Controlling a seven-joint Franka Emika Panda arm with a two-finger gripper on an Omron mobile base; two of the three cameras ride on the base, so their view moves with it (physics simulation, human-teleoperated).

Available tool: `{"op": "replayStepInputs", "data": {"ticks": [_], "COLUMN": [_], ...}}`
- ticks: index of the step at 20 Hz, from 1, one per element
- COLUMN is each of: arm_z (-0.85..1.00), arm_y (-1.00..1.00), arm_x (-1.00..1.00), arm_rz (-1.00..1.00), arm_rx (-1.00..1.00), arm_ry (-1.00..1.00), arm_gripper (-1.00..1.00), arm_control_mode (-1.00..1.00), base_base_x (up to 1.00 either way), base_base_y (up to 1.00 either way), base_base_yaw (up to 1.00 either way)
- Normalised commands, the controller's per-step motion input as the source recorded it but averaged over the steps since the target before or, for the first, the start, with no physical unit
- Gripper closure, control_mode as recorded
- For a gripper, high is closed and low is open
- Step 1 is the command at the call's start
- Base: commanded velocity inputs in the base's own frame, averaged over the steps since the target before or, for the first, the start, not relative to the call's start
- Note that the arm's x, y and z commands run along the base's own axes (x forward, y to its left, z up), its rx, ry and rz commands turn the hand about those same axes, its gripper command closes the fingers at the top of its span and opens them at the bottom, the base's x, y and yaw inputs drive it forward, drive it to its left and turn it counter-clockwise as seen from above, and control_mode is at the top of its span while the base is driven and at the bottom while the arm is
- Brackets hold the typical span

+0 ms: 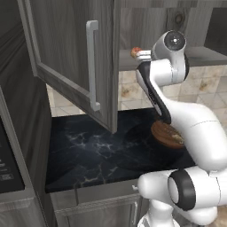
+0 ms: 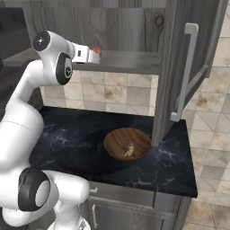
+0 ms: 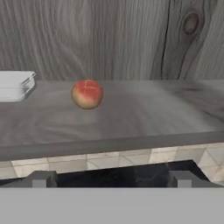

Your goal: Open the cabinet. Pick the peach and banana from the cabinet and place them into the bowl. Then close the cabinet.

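Here, the gripper (image 3: 111, 179), jaws spread wide and holding nothing, faces the peach (image 3: 87, 93) on the open cabinet's (image 1: 75, 57) shelf, at eleven o'clock from its fingertips. Down on the dark counter (image 2: 67, 134), the banana (image 2: 129, 149) lies inside the wooden bowl (image 2: 117, 139).

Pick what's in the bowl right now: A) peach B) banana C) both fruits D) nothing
B: the right base view shows the small yellow banana lying in the wooden bowl, while the peach sits on the cabinet shelf.
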Motion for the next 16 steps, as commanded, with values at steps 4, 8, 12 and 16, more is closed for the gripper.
{"op": "replayStepInputs", "data": {"ticks": [4,8,12,16], "arm_z": [0.19,0.0,-0.02,-0.02], "arm_y": [0.0,0.0,0.0,0.0], "arm_x": [0.46,0.56,0.54,0.55], "arm_rz": [0.0,0.01,0.06,0.1], "arm_rx": [0.0,0.01,0.07,0.1], "arm_ry": [0.0,0.0,0.01,0.02], "arm_gripper": [-1.0,-1.0,-1.0,-1.0], "arm_control_mode": [-1.0,-1.0,-1.0,-1.0], "base_base_x": [0.0,0.0,0.0,0.0], "base_base_y": [0.0,0.0,0.0,0.0], "base_base_yaw": [0.0,0.0,0.0,0.0]}}
